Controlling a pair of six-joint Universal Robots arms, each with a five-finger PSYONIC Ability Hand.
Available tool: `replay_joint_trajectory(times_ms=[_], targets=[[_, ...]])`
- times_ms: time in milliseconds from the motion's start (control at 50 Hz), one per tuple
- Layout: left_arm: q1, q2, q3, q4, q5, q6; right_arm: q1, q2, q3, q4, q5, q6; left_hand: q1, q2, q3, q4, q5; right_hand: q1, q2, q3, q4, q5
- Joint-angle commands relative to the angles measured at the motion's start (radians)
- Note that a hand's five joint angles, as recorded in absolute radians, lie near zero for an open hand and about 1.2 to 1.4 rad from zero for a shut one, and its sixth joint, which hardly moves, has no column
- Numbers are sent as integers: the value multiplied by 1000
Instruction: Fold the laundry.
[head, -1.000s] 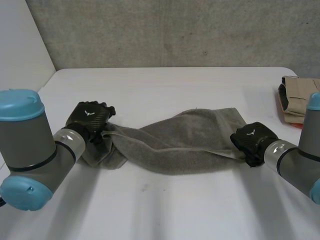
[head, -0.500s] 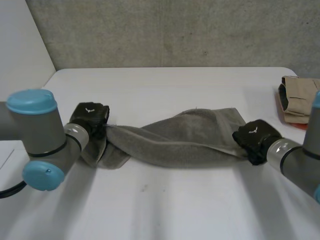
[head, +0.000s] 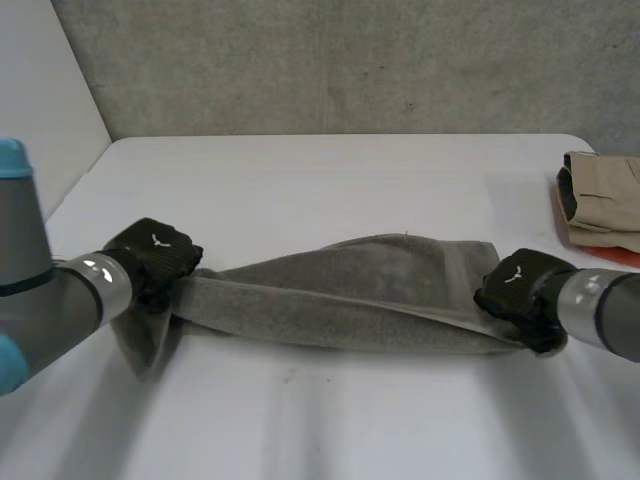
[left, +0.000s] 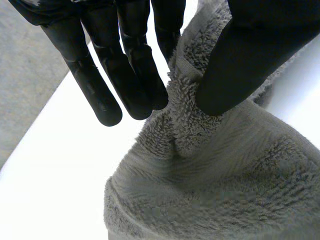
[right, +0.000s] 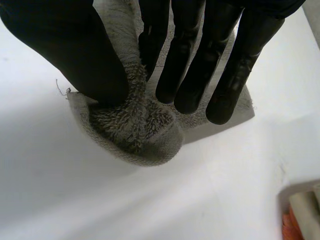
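Grey towel (head: 340, 295) mid worktop (head: 320, 170), bunched, long axis L–R, taut btwn hands. Left hand (head: 150, 262) pinches L end, thumb vs fingers; right hand (head: 520, 290) pinches R end likewise. Each hand at own end.

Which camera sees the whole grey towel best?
The head view: the grey towel stretches from the left hand to the right hand. Each wrist view shows one bunched end, pinched between thumb and fingers.
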Motion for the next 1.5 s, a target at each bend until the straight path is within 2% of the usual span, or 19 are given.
replay_joint_trajectory(times_ms=[20,120,200,240,320,420,480,600,720,820,880,900,920,940,1040,1080,1320,1500], targets=[[-20,-302,302,216,-42,-7,62,219,-236,-191,80,147,264,201,204,198,268,438,219,207,206,239],[-41,-338,509,376,-88,-38,92,250,-473,-344,109,237,264,201,204,198,268,438,219,207,206,239],[-58,-316,635,555,-105,-127,102,241,-638,-474,132,314,264,201,204,198,268,438,219,207,206,239],[-61,-272,671,655,-112,-183,105,227,-678,-531,140,338,264,201,204,198,268,438,219,207,206,239],[-58,-143,670,744,-117,-259,111,146,-712,-667,147,349,264,201,204,198,268,438,219,207,206,239],[-46,-49,575,734,-105,-320,123,63,-669,-729,138,345,264,201,204,198,268,438,219,207,206,239],[-47,-23,453,712,-89,-327,114,49,-585,-697,129,346,264,201,204,198,268,438,219,207,206,239],[-40,18,210,625,-33,-327,108,-3,-301,-542,49,342,264,201,204,198,268,438,219,207,206,239],[3,8,-21,565,3,-316,106,-11,-36,-445,-33,331,264,201,204,198,268,438,219,207,206,239],[5,-84,-108,571,3,-308,82,9,133,-474,-79,329,241,178,181,175,245,438,219,207,206,239],[6,-161,-117,565,1,-285,71,66,167,-499,-78,328,4,-59,-56,-62,8,438,219,207,206,239],[5,-178,-117,563,0,-276,71,78,172,-501,-77,328,-102,-164,-161,-168,-98,438,219,207,206,239],[3,-202,-118,565,-3,-252,69,90,173,-501,-73,328,-303,-366,-363,-369,-299,438,219,207,206,239],[3,-209,-118,566,-6,-238,69,98,175,-501,-72,328,-364,-426,-423,-429,-360,438,219,207,206,239],[11,-207,-124,573,-23,-204,17,98,216,-505,-87,329,-446,-509,-506,-512,-442,438,219,207,206,239],[20,-181,-134,573,-42,-202,2,98,229,-508,-90,329,-534,-597,-594,-600,-530,438,219,207,206,239],[35,-19,-318,568,-81,-205,-62,35,298,-551,-93,328,-743,-805,-802,-809,-739,438,219,207,206,239],[62,77,-410,554,-125,-244,-66,31,313,-565,-93,328,-643,-706,-703,-709,-639,438,219,207,206,239]])
